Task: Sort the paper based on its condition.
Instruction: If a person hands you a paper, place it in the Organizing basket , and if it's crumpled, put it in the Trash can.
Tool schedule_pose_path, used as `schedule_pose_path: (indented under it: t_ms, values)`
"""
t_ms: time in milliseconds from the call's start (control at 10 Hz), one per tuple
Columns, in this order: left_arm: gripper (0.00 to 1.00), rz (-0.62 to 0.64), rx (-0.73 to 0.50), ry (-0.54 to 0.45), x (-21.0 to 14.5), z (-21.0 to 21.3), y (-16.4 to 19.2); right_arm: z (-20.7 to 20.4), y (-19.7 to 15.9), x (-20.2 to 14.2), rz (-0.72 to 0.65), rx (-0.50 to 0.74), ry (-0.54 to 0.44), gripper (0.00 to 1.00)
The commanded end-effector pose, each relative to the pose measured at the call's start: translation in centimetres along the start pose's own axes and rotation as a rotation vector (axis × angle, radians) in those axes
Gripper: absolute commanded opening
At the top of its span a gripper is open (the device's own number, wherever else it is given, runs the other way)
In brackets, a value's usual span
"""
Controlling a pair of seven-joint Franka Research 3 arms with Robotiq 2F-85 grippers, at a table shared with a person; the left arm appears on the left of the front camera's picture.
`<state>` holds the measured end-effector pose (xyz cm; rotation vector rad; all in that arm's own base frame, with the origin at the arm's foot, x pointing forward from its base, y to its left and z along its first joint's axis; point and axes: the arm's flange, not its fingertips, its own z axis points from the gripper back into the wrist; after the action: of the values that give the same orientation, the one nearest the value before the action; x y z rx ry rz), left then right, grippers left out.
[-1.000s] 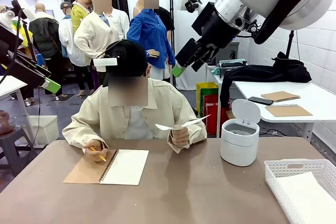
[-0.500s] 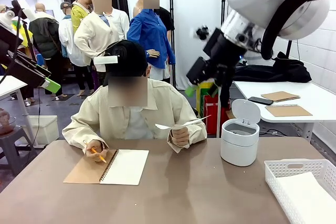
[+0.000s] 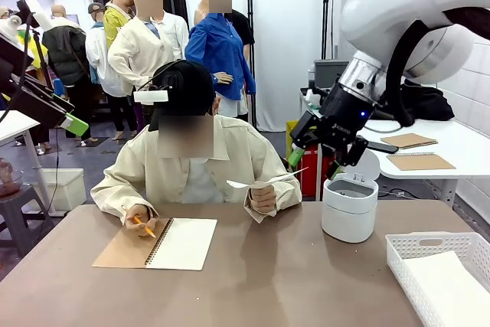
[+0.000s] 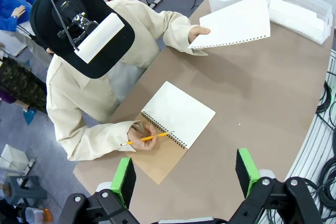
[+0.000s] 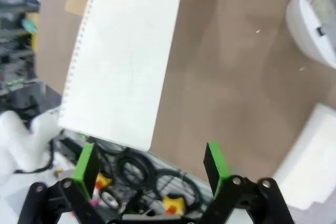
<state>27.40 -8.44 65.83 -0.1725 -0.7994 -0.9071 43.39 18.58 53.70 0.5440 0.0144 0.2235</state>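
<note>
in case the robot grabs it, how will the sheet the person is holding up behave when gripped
The sheet of paper is probably very light and floppy: thin, held by one edge, it curls slightly in the front view. Its perforated edge looks apt to tear, so a pinch by the right hand should likely avoid it.

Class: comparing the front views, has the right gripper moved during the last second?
Yes. The right gripper has come down and rightward, toward the white bin.

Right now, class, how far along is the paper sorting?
Done: white paper lies in the basket. In hand: the person's hand holds out one sheet; the right gripper hovers near it, fingers open. Left: taking that sheet and sorting it.
</note>
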Motion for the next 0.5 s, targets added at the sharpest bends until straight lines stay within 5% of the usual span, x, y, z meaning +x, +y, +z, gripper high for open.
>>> schedule_pose_path:
  t_ms: [0,100,200,400]
  values:
    - [1.0,0.001,0.001,0.0,-0.01,0.02,0.06,-1.82,-1.1,0.79,-0.132,0.115,-0.041,1.0]
    - [1.0,0.001,0.001,0.0,-0.01,0.02,0.06,-1.71,-0.53,0.98,-0.016,0.092,-0.129,1.0]
    - [1.0,0.001,0.001,0.0,-0.01,0.02,0.06,-0.92,-1.17,0.62,-0.07,0.055,0.004,1.0]
    - [1.0,0.001,0.001,0.0,-0.01,0.02,0.06,-1.38,-1.4,1.22,-0.082,0.084,-0.037,1.0]
